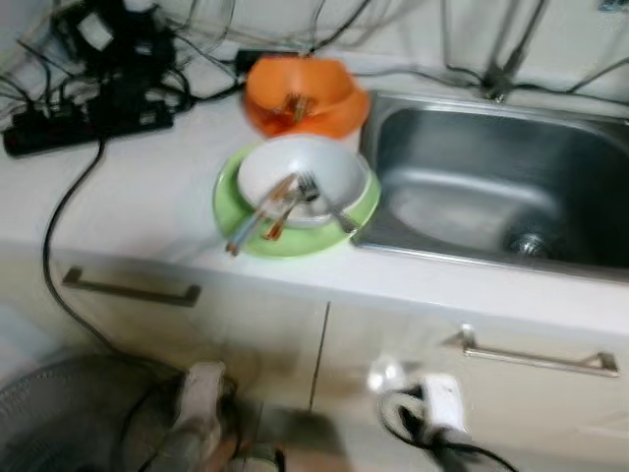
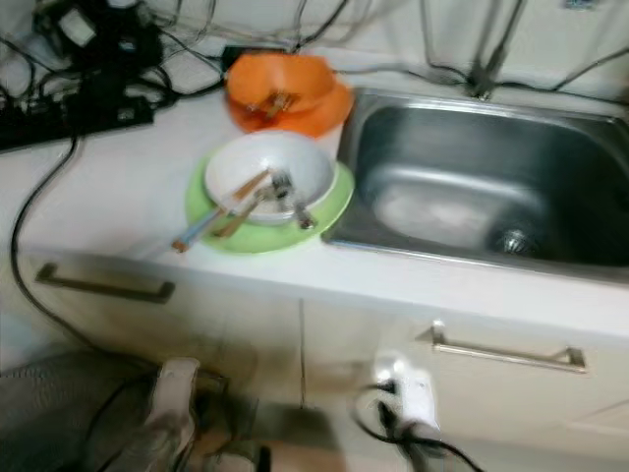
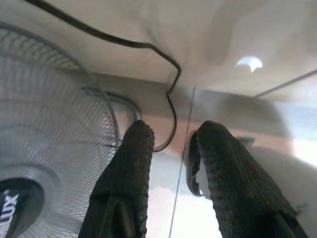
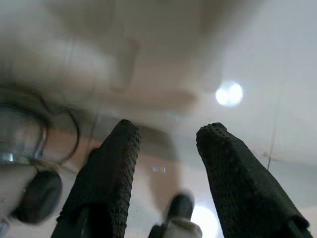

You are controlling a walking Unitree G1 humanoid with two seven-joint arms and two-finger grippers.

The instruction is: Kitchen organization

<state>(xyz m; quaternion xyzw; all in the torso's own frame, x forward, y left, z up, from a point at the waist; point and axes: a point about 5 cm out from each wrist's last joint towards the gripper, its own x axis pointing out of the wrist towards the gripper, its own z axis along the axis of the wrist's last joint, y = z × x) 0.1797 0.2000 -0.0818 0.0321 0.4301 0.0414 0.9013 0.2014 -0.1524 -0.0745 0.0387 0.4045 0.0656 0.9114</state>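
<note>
Bowls, two: white bowl [image 1: 303, 175], orange bowl [image 1: 300, 93]; one green plate [image 1: 236, 211].

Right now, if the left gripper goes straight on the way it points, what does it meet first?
Probably the black cable hanging just beyond the left gripper, then the cabinet front. Depth is unclear. The fan grille sits off to one side.

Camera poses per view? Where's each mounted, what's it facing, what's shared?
Left eye, on the head: faces down at a white bowl on a green plate beside the steel sink; both arms low.
Right eye: same scene, same orange bowl.
Left wrist: along the open left gripper toward a grey fan on the floor.
Right wrist: along the open right gripper, blurred floor.
</note>
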